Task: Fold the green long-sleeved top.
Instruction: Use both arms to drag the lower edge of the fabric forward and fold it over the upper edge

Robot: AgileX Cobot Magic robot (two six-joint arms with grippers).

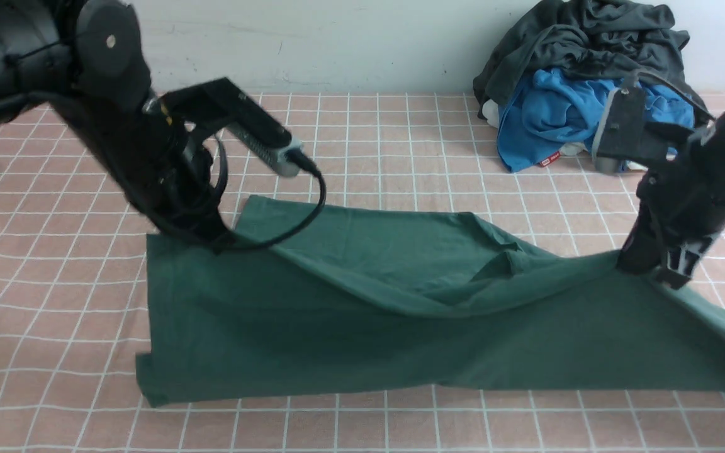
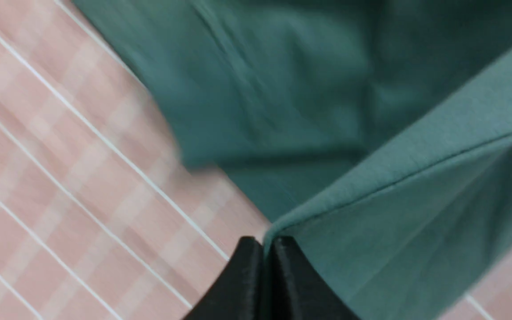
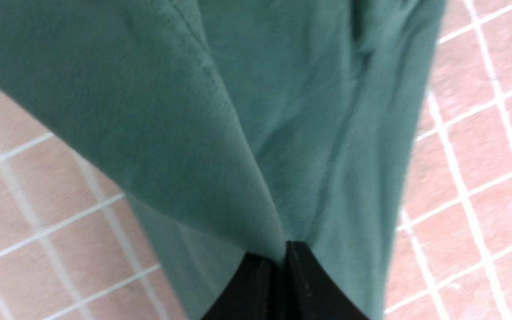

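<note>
"Pinching what, exactly?"

"The green top (image 1: pixel 362 314); my left gripper (image 1: pixel 221 243) is closed tight on cloth near its far-left corner; my right gripper (image 1: pixel 642 269) is closed tight on a bunch of cloth at the right; in both wrist views the cloth runs straight into shut fingers."

"And where does the top lie?"

"Across the middle of the checked tablecloth (image 1: pixel 54 352); the near edge lies flat; a ridge of cloth runs between my two pinches and sags in the middle; one part trails off to the near right. The blue clothes (image 1: pixel 545 119) and the dark grey clothes (image 1: pixel 583 38) sit heaped well apart at the far right."

"So how do you fold it well?"

"As I judge it: carry both pinches toward the far edge together, at one height; hold the cloth taut enough that the sag drags no crease; lay edge on edge, square; let go only once it rests flat; my right pinch looks bunched, so that side may land crooked."
</note>
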